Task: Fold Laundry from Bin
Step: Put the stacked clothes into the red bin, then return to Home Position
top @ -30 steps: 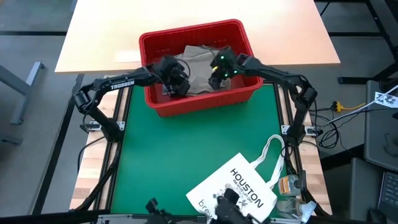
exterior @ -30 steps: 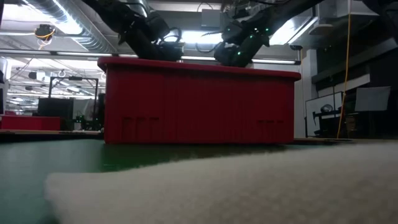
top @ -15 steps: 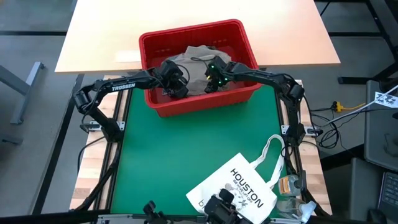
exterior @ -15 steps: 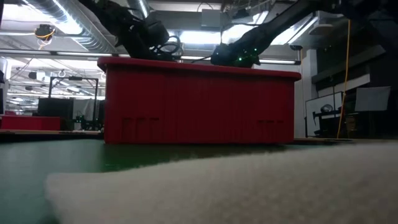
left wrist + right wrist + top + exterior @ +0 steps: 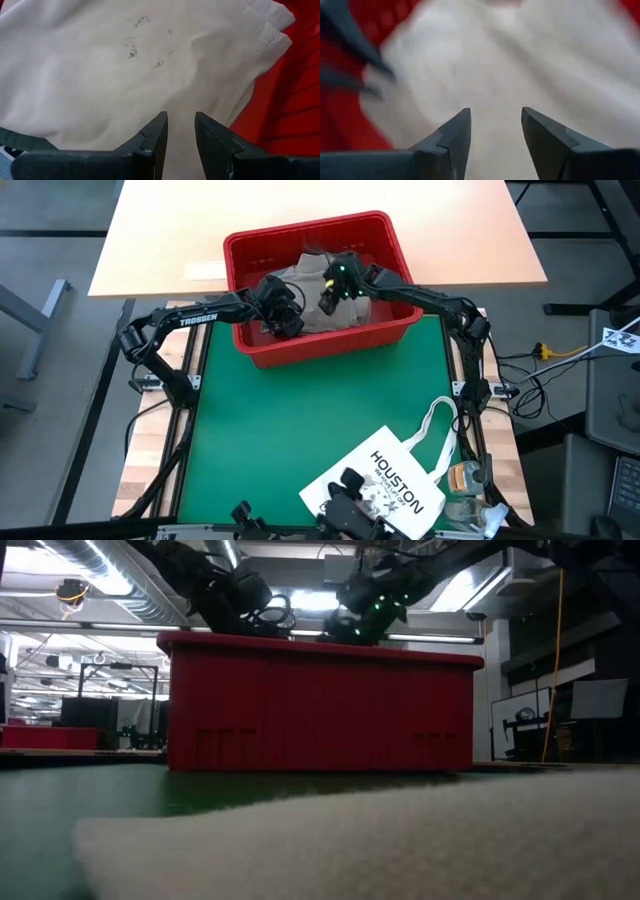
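The red bin [image 5: 300, 352] stands at the far end of the green mat. A khaki-tan garment [image 5: 345, 315] lies crumpled on top of the laundry inside it, and a dark strip of another garment [image 5: 20, 136] shows under its edge. My left gripper [image 5: 180, 122] is open inside the bin's left half [image 5: 288, 320], slanting down over the khaki cloth [image 5: 100, 65]. My right gripper [image 5: 495, 120] is open over the middle of the bin [image 5: 325, 300], with the same cloth [image 5: 520, 60] beneath it. In the low view the bin's wall [image 5: 320, 710] hides both sets of fingers.
A white tote bag printed HOUSTON [image 5: 385, 485] lies at the mat's near right corner and fills the low view's foreground [image 5: 400, 840]. Bare green mat [image 5: 290, 430] lies between bin and bag. A light wooden tabletop [image 5: 180, 230] lies beyond the bin.
My right gripper has swung over the bin toward the table's left and far edges, from the bin's right part to above the middle of the khaki garment, its fingers still apart. The garment has kept its place.
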Robot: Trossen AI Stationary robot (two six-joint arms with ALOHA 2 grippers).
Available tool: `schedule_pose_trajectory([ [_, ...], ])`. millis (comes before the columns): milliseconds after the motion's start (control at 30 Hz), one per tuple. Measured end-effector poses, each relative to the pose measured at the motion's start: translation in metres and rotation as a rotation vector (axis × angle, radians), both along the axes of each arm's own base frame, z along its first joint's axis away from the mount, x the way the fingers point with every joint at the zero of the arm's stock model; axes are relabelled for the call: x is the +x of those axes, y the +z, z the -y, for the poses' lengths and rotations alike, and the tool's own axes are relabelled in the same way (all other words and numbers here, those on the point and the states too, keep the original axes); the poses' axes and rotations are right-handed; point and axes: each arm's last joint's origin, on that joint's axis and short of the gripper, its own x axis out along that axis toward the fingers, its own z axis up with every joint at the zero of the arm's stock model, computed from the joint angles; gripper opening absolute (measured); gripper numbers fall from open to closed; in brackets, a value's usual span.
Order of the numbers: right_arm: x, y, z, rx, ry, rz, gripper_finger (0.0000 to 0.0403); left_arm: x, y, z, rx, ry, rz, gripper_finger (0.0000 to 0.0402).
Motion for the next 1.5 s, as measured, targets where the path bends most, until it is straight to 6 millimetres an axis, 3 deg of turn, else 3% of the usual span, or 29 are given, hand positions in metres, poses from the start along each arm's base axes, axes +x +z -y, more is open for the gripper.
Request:
schedule_pose_trajectory([
  [100,0.007,0.016,0.005,-0.091,0.0,0.132,0.0176,0.0,0.0,0.0,0.0,0.0,0.0,0.0094],
  [200,0.013,0.02,0.011,-0.148,-0.003,0.214,0.0176,0.0,0.0,0.0,0.0,0.001,0.001,0.0094],
  [367,0.022,0.001,0.031,-0.203,-0.044,0.268,0.0176,0.0,0.0,0.0,0.0,-0.001,0.001,0.0094],
  [700,0.012,-0.053,0.079,-0.175,-0.192,0.248,0.0176,0.003,0.0,0.004,0.0,-0.014,0.002,0.0094],
  [867,0.006,-0.068,0.091,-0.159,-0.213,0.226,0.0176,0.003,0.0,0.004,0.001,-0.016,0.002,0.0094],
  [1000,0.005,-0.066,0.092,-0.157,-0.206,0.234,0.0176,0.003,0.0,0.004,0.0,-0.016,0.002,0.0094],
  [1100,0.003,-0.047,0.086,-0.157,-0.167,0.273,0.0176,0.003,0.002,0.005,0.004,-0.017,0.005,0.0094],
  [1200,-0.002,-0.008,0.073,-0.185,-0.127,0.34,0.0176,-0.002,0.014,0.008,0.045,-0.046,0.022,0.0094],
  [1367,-0.021,0.059,0.038,-0.213,-0.084,0.382,0.0171,-0.018,0.053,0.025,0.142,-0.079,0.108,0.0094],
  [1500,-0.047,0.115,-0.001,-0.248,-0.04,0.4,0.0139,-0.04,0.091,0.051,0.21,-0.104,0.201,0.0092],
])
